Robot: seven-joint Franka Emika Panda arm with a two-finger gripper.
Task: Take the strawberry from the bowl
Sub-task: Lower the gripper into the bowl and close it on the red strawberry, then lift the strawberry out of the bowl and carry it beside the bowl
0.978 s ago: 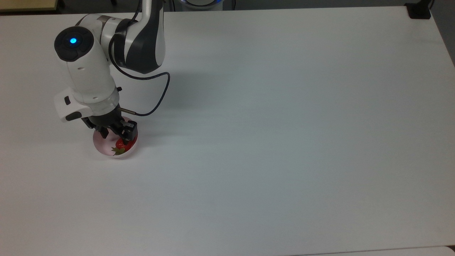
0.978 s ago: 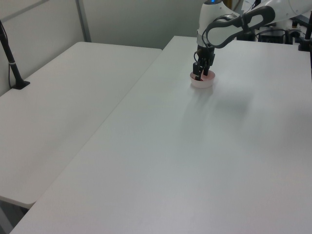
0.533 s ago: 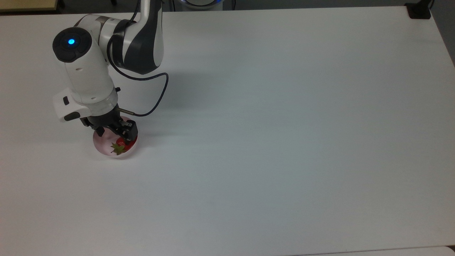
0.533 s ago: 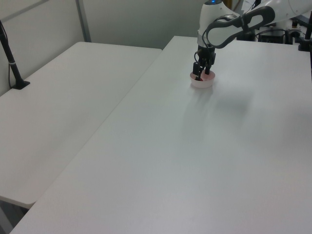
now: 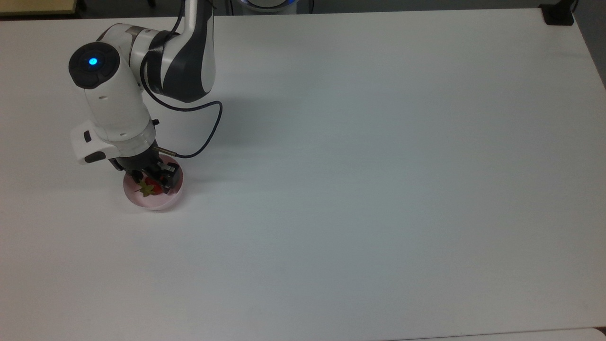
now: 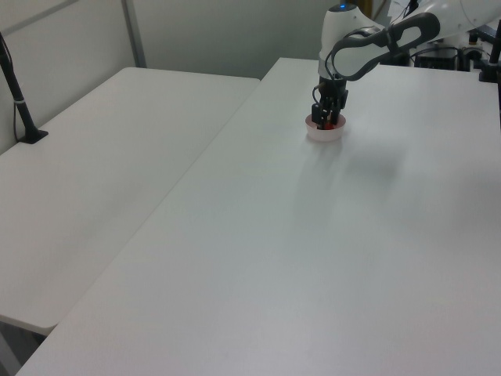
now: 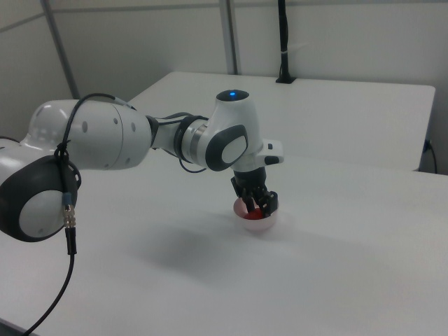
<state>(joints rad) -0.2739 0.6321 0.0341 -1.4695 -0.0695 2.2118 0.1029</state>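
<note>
The white table (image 5: 378, 189) is seen bare around the bowl (image 5: 158, 201), which sits at about eight o'clock in the top view. Over the last second the arm (image 5: 113, 104) is found shifted slightly towards nine o'clock in the top view, and the gripper (image 5: 152, 182) drawn inwards over the bowl. The strawberry (image 5: 147, 187) — earlier lying against the bowl's five-o'clock wall — is now seen between the fingers, nearer the centre, not yet clamped by the closing jaws. A grasp is still to be made; lifting remains. A black cable (image 5: 208, 137) is looped beside the wrist — nothing is placed in the way.
</note>
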